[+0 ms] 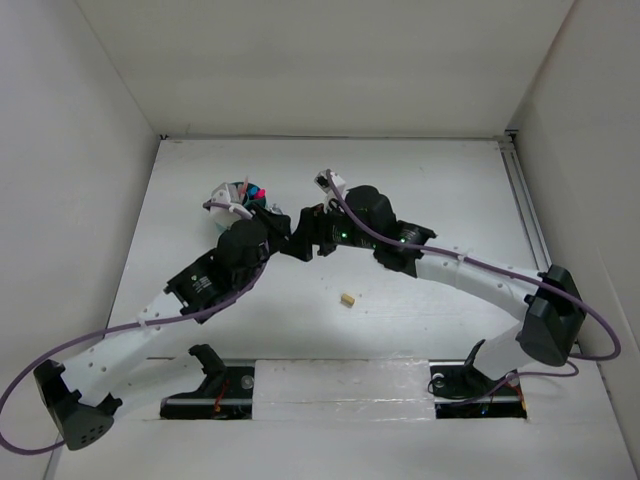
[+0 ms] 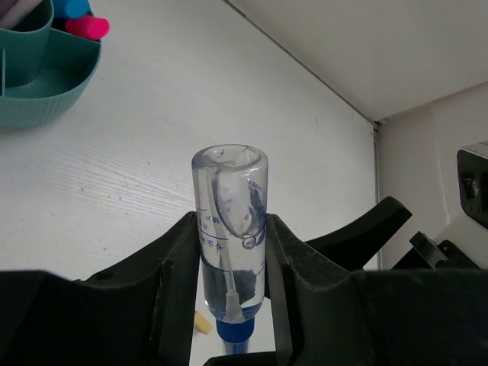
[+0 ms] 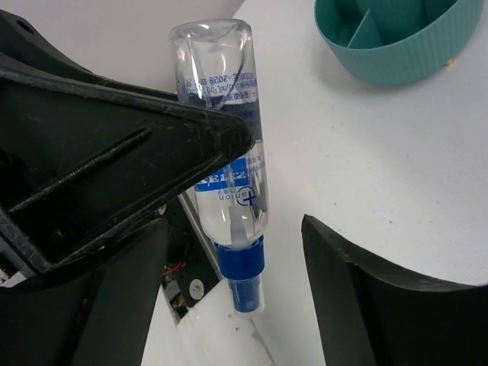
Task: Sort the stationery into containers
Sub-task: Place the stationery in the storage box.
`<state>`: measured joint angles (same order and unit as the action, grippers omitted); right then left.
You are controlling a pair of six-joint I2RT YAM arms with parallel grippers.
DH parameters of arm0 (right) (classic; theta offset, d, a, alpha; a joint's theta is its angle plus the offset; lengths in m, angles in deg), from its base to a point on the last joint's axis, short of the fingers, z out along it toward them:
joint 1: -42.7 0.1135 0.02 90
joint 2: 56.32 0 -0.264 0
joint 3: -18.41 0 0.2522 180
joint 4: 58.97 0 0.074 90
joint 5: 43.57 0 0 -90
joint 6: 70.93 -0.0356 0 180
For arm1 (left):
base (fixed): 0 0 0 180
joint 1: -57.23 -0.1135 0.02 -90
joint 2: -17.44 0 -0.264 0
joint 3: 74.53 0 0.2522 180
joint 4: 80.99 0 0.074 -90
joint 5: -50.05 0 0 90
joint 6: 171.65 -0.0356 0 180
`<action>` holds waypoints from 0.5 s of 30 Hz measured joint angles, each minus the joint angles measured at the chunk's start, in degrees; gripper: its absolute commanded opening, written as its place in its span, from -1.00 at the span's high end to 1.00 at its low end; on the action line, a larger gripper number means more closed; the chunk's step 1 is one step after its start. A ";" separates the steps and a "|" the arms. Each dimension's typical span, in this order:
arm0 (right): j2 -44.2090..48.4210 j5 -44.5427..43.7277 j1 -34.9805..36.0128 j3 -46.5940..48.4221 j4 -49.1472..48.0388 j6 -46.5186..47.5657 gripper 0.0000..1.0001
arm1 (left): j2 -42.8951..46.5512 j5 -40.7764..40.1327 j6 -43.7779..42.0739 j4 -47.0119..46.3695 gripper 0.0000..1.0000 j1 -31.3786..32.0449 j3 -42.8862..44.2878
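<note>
A clear, liquid-filled stationery bottle (image 2: 229, 221) with a blue cap hangs cap down, and my left gripper (image 2: 232, 255) is shut on its barrel. In the right wrist view the same bottle (image 3: 225, 137) sits between the spread fingers of my right gripper (image 3: 244, 301), which is open and not touching it. The two grippers (image 1: 300, 238) meet over the table's middle, hiding the bottle from above. The teal container (image 1: 238, 195) stands just behind and left of them, holding pink- and blue-capped pens (image 2: 85, 27). A tan block (image 1: 347, 299) lies on the table in front.
The teal container (image 3: 389, 42) shows open compartments in the right wrist view. White walls enclose the table on three sides. Both arm bases (image 1: 340, 385) sit along the near edge. The left gripper's black finger (image 3: 114, 145) crosses the right wrist view.
</note>
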<state>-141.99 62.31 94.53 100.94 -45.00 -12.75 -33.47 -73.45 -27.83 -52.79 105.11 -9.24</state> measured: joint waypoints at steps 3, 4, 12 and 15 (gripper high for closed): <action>-0.09 0.20 -0.07 0.00 -0.24 0.52 -0.85 | -0.31 -1.68 -0.17 0.33 1.00 0.02 0.37; -0.11 0.13 -0.09 0.00 -0.31 0.37 -0.85 | -0.55 -2.27 -0.20 0.46 1.00 0.00 0.50; -0.31 0.17 -1.55 -0.61 -0.94 0.81 -0.73 | -4.96 -6.73 0.85 5.27 1.00 0.02 4.61; -0.31 0.15 -1.95 -1.62 -1.33 0.98 -0.67 | -6.14 -7.89 1.36 6.93 1.00 0.02 7.10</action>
<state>-142.29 62.46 92.59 99.32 -46.33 -11.76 -39.61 -81.34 -26.47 -45.86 105.13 -2.14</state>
